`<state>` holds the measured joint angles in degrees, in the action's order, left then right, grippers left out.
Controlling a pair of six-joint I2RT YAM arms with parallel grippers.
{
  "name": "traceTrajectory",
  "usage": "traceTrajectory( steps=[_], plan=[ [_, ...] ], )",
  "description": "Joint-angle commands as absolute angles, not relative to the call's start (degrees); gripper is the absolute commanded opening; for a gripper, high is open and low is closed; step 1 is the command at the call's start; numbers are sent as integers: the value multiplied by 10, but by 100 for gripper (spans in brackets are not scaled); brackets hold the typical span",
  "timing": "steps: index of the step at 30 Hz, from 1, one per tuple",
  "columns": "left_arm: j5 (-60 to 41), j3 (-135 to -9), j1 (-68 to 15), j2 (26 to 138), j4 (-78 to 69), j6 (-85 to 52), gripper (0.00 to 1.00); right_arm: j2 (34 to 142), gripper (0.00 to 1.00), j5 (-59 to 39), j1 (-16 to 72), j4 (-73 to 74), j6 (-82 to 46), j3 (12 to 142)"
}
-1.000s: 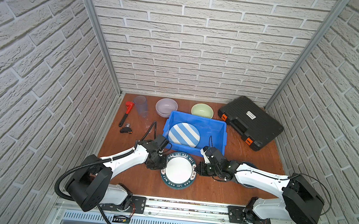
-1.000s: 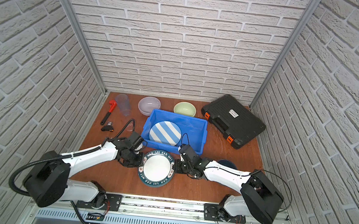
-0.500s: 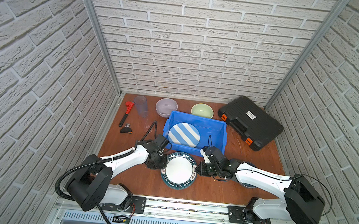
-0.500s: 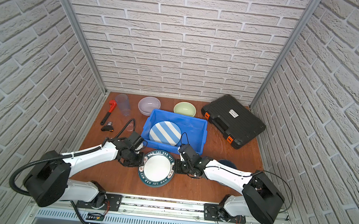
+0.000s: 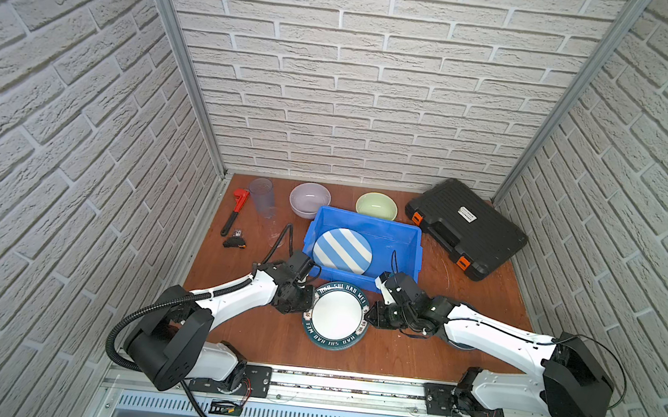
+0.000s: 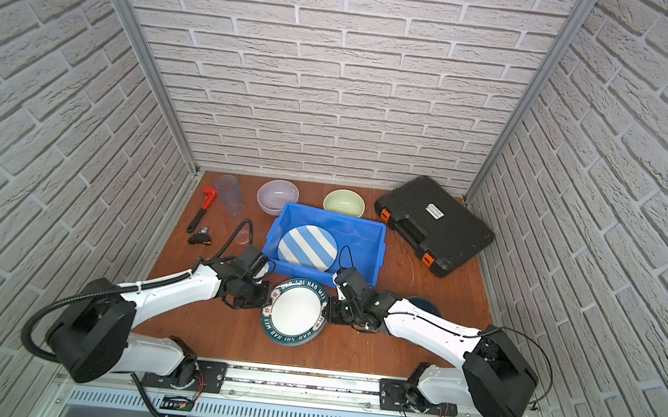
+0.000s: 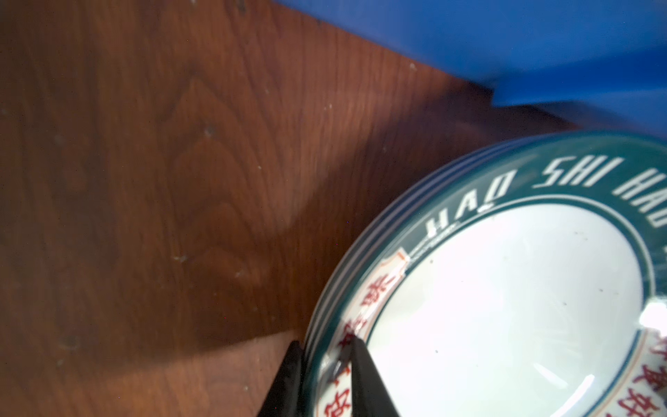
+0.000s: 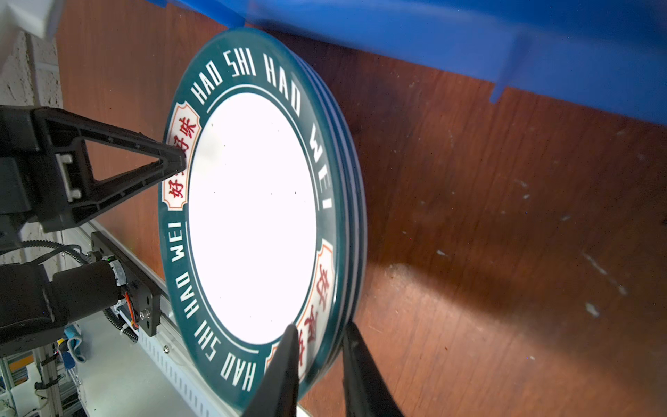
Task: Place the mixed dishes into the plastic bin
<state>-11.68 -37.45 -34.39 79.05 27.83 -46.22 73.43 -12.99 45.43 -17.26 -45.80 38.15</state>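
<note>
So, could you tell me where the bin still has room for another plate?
Bare floor lies in the bin between the striped plate and its right wall. Bare table runs between tool case and right arm. Crowded before the bin: lettered plate, left arm.

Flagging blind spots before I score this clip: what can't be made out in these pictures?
- Dark blue-grey bowl: mostly hidden under the right arm in both top views.
- Small black-and-orange object beside the red pipe wrench: too small to identify.
- Right gripper's fingers astride the teal lettered round plate's rim: contact unclear in the right wrist view.
</note>
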Motion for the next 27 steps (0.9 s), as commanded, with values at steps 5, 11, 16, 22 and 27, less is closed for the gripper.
traceTrajectory(
  steps=[5, 11, 16, 22, 27],
  plan=[
    [-113, -312, -356, 851, 257, -483, 10, 726, 24, -179, 468, -131, -464, 405],
    [-113, -310, -356, 847, 259, -483, 10, 712, 25, -178, 468, -155, -465, 420],
    [-113, -310, -356, 847, 260, -483, 10, 709, 25, -178, 468, -159, -473, 423],
    [-111, -312, -356, 831, 275, -482, 10, 714, 24, -175, 468, -158, -475, 418],
    [-104, -316, -356, 800, 300, -481, 10, 715, 23, -162, 468, -181, -473, 422]
  ],
)
